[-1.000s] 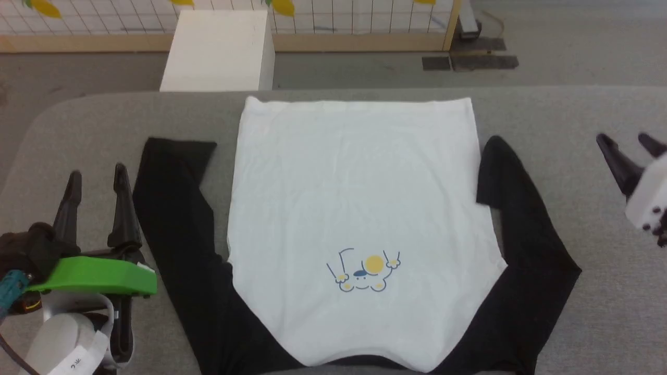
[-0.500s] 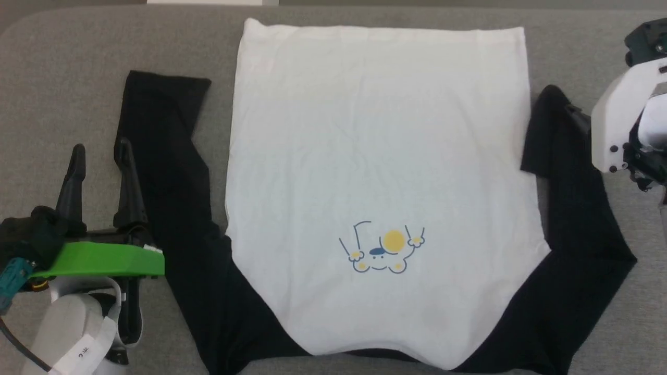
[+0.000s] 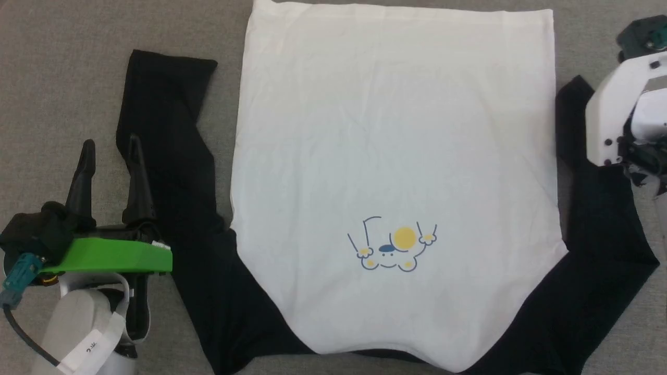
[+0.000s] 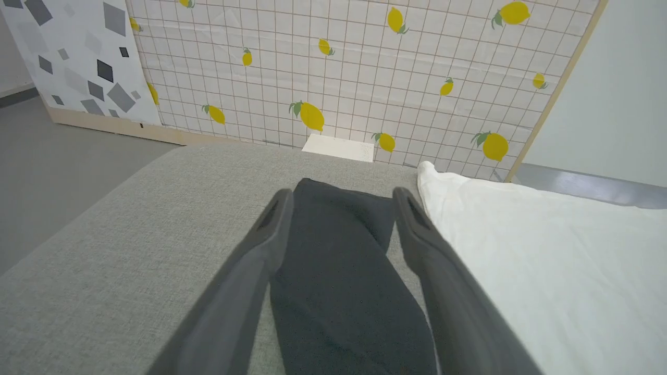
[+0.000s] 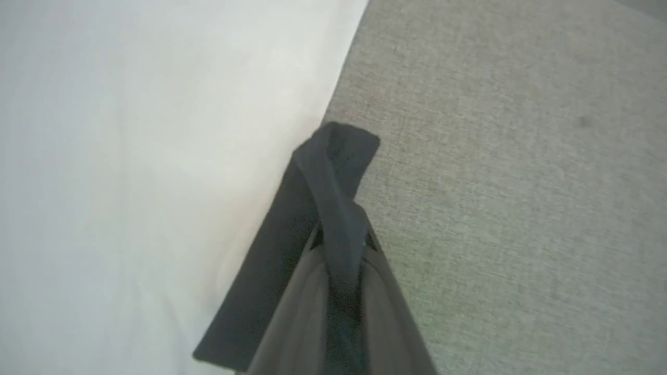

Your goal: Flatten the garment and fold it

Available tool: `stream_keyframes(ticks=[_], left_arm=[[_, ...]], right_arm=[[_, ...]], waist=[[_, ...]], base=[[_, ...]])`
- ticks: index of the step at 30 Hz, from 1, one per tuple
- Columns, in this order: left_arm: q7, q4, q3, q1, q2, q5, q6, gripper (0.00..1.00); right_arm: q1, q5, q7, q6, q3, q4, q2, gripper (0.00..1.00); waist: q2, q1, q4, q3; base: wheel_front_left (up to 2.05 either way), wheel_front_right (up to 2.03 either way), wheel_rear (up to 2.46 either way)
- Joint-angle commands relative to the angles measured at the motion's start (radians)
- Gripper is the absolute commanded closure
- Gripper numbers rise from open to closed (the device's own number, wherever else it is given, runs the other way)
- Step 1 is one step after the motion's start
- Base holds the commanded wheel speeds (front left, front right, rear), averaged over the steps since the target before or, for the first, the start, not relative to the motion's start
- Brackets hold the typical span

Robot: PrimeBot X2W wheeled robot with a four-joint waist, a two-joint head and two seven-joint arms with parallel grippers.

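Observation:
The garment point(image 3: 396, 130) lies spread face up on the grey padded table point(image 3: 62, 62), its white body flat and a small yellow-and-blue print point(image 3: 393, 245) near the front. Both black sleeves angle outward. My left gripper point(image 3: 110, 148) stands open beside the left sleeve point(image 3: 172, 156); in the left wrist view its fingers point(image 4: 344, 198) straddle that sleeve point(image 4: 333, 271) from above. The right arm's white wrist housing point(image 3: 609, 120) sits over the end of the right sleeve point(image 3: 599, 250). In the right wrist view my right gripper point(image 5: 341, 245) is shut on a bunched fold of the black cuff point(image 5: 338, 156).
Beyond the table's far edge stand a lemon-patterned grid panel point(image 4: 365, 67) and a white box point(image 4: 338, 147). Grey floor point(image 4: 62, 135) lies off the table's left side. Bare grey padding point(image 5: 521, 182) flanks the right sleeve.
The head camera has tilted down and closer. My right gripper came in from the right over the right sleeve's end and shut on the cuff. The left gripper has stayed open but moved lower.

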Motion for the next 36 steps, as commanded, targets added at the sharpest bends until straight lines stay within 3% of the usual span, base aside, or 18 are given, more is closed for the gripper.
stream_keyframes(ticks=[1, 13, 22, 29, 36], left_arm=[[-0.007, 0.007, 0.006, -0.015, -0.006, 0.017, -0.008, 0.0], [-0.008, 0.055, 0.011, 0.039, -0.03, 0.029, -0.022, 0.0], [-0.007, 0.063, 0.016, 0.105, -0.038, 0.019, -0.013, 0.0], [-0.001, 0.06, 0.012, 0.149, -0.04, 0.013, -0.004, 0.0], [0.01, 0.047, 0.016, 0.183, -0.034, 0.007, 0.008, 0.0]], right_arm=[[-0.005, 0.003, -0.019, -0.001, -0.025, 0.004, -0.003, 1.0], [0.195, 0.002, -0.088, -0.001, -0.371, -0.041, -0.092, 1.0], [0.328, -0.004, -0.062, -0.001, -0.472, -0.105, -0.117, 1.0], [0.386, 0.072, -0.114, -0.001, -0.366, -0.261, -0.12, 1.0], [0.428, 0.154, -0.104, -0.001, -0.144, -0.462, -0.103, 1.0]], waist=[[0.0, -0.0002, -0.012, -0.022], [0.0, -0.0002, -0.055, -0.184], [0.0, -0.0002, -0.079, -0.278], [0.0, -0.0002, -0.071, -0.338], [0.0, -0.0002, -0.069, -0.377]], base=[[0.0, 0.0, 0.0], [0.0, 0.0, 0.0], [0.0, 0.0, 0.0], [0.0, 0.0, 0.0], [0.0, 0.0, 0.0]])
